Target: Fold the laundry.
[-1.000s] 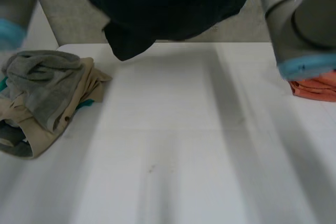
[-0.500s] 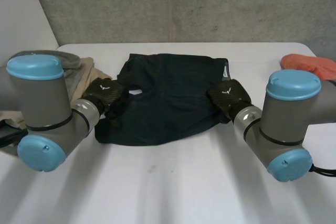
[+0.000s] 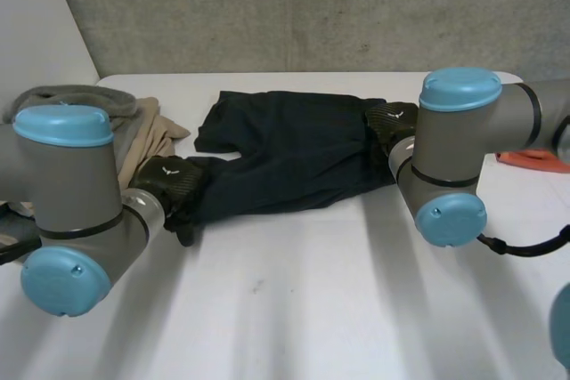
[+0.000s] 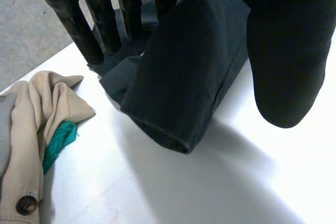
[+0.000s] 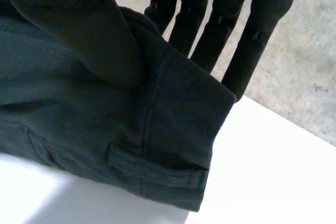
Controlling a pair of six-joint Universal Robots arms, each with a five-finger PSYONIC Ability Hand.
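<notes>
Two pinches, thumb against fingers, on dark shorts (image 3: 294,153): left hand (image 3: 169,180) at leg hem, right hand (image 3: 392,120) at waistband. Lies stretched side to side across table (image 3: 312,300), waistband pointing right.

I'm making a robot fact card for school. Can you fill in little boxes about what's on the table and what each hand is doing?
Being folded: dark shorts, spread across the white table
Left hand: pinching a leg end, held just above the table
Right hand: pinching the waistband by a belt loop
Waiting pile: grey, beige and green clothes beside the left arm
Also there: orange cloth near the right arm
</notes>
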